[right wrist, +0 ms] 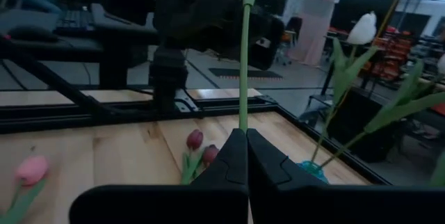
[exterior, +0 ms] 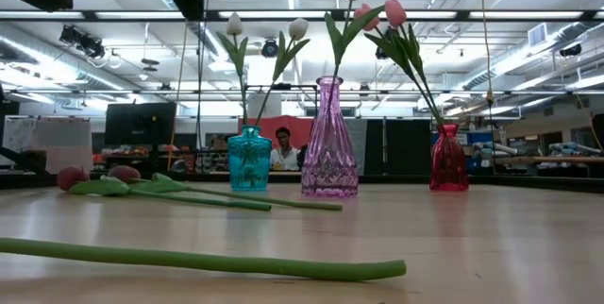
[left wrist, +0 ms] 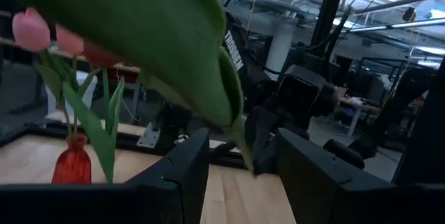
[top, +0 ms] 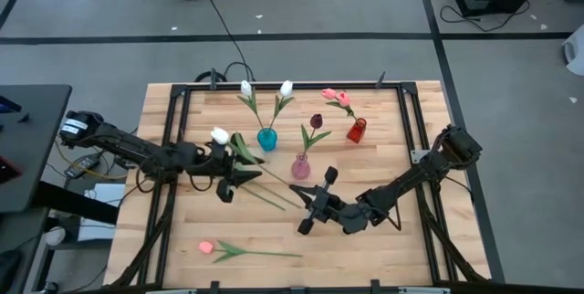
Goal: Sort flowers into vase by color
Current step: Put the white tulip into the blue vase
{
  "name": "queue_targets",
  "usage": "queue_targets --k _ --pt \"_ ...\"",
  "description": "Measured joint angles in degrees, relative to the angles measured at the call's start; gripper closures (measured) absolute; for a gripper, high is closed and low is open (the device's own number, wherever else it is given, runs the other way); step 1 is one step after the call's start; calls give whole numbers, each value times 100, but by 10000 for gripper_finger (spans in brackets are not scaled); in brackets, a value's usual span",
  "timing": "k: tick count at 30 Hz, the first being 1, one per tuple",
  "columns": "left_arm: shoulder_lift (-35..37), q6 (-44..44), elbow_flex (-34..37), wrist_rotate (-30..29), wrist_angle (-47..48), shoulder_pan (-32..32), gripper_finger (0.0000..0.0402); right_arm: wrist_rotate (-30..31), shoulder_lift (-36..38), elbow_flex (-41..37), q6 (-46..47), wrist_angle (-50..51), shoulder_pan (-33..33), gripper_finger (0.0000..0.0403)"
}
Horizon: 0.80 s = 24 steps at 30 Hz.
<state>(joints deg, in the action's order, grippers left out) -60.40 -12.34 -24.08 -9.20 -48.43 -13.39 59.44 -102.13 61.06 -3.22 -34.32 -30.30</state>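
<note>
A white tulip (top: 220,135) with broad green leaves (top: 242,148) is held in the air between my two grippers, over the table's middle. My right gripper (top: 299,192) is shut on its stem. My left gripper (top: 239,177) is open, a finger on either side of the stem (left wrist: 243,147) just below the leaves; I cannot see it touching. The teal vase (top: 266,138) holds two white tulips, the pink-purple vase (top: 300,166) one maroon tulip, and the red vase (top: 356,131) pink ones. Two maroon tulips (right wrist: 195,139) lie on the table under the left gripper. My right gripper pinches the white tulip's thin green stem (right wrist: 243,123) near its lower end between the two shut fingers. The fingers come roughly level from the table's right side and point along the stem. The tulip is lifted clear, its head toward the left arm.
A pink tulip (top: 206,247) lies flat near the table's near edge, its stem (exterior: 189,261) pointing right. The three vases stand in a row toward the far side. A person (exterior: 283,148) sits in the room beyond the table. Bare wood shows at near right.
</note>
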Motion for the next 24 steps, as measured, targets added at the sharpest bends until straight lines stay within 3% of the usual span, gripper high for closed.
queue_targets --k 7,14,19,24 --pt "0 162 0 -114 16 0 254 -373 2 0 56 13 131 387" --pt "0 317 0 -227 70 0 384 -632 0 0 518 275 260 307" --pt "152 442 0 -240 613 47 387 -283 113 -2 566 443 188 248" --pt "846 500 -2 -601 1690 358 392 138 456 -2 602 867 -72 218"
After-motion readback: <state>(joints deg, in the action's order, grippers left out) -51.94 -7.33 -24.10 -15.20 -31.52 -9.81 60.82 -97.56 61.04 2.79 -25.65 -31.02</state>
